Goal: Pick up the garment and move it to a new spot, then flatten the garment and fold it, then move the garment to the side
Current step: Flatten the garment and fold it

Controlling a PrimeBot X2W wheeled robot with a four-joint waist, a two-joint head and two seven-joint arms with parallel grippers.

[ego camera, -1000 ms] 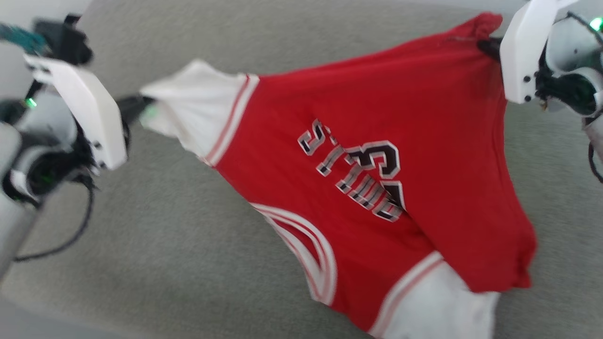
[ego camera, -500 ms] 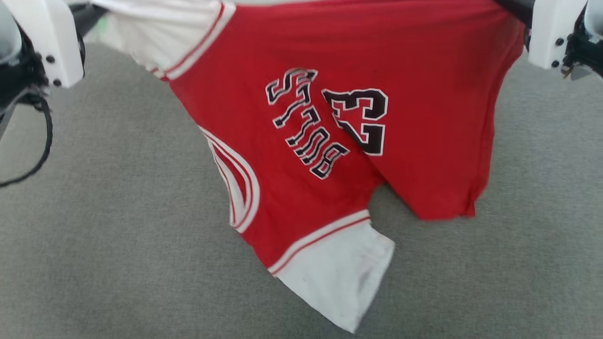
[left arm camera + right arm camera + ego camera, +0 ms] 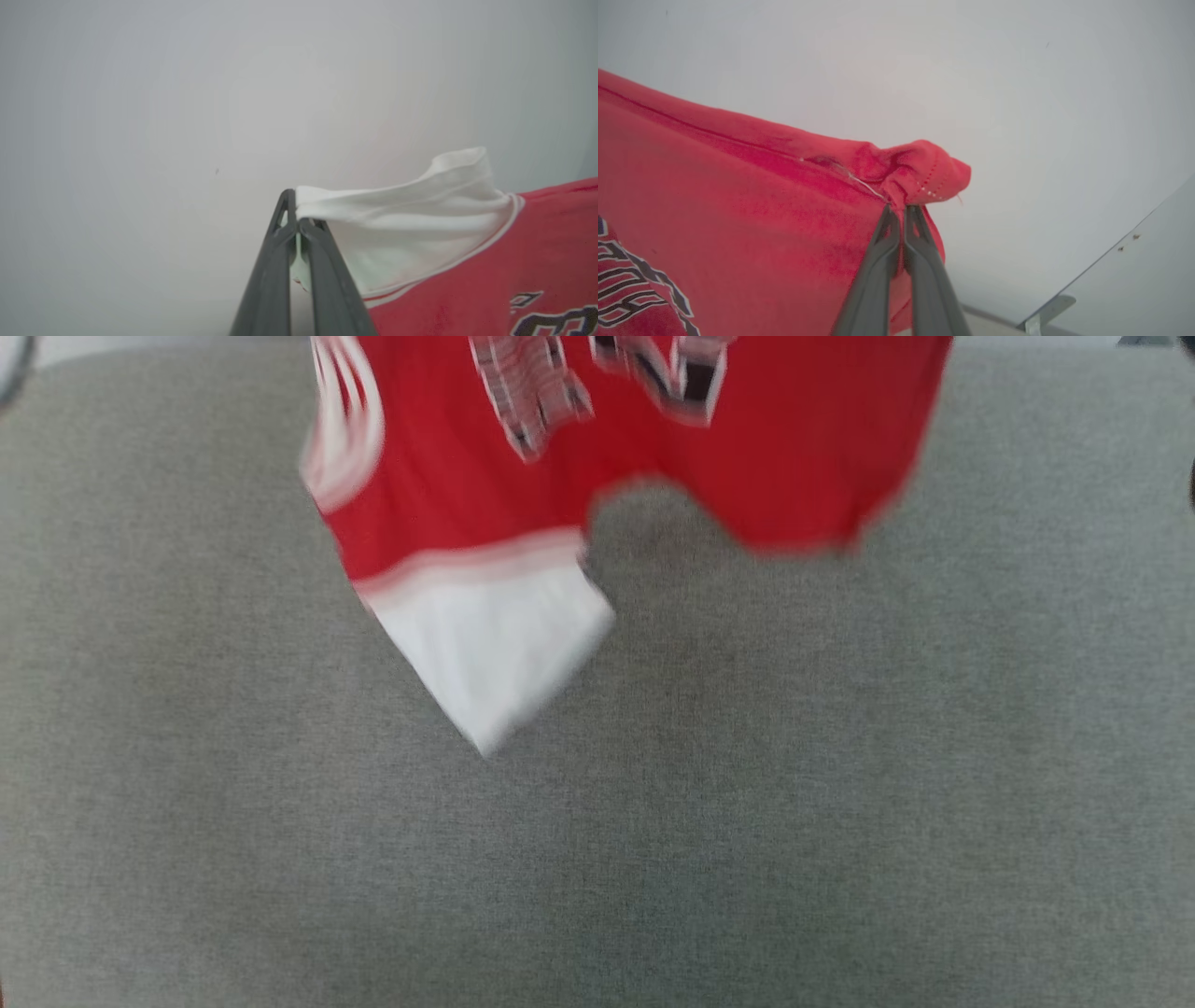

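Observation:
The garment (image 3: 747, 457), a red jersey with white sleeves and black white-outlined lettering, hangs above the grey surface (image 3: 597, 840); its lower hem and one white sleeve (image 3: 495, 644) dangle in the head view, blurred. In the left wrist view my left gripper (image 3: 295, 214) is shut on the edge of the other white sleeve (image 3: 411, 205). My right gripper (image 3: 899, 212) is shut on a bunched red corner of the garment (image 3: 920, 175) in the right wrist view. The shirt stretches between the two grips.
Grey fabric-covered surface spreads under the hanging shirt. A pale wall (image 3: 187, 93) lies beyond both grippers. A pale panel edge with a small bracket (image 3: 1045, 310) sits at the lower right of the right wrist view.
The garment has risen toward the top of the head view and both grippers have left that view; the picture has shifted, so the camera moved too. Both grips are unchanged.

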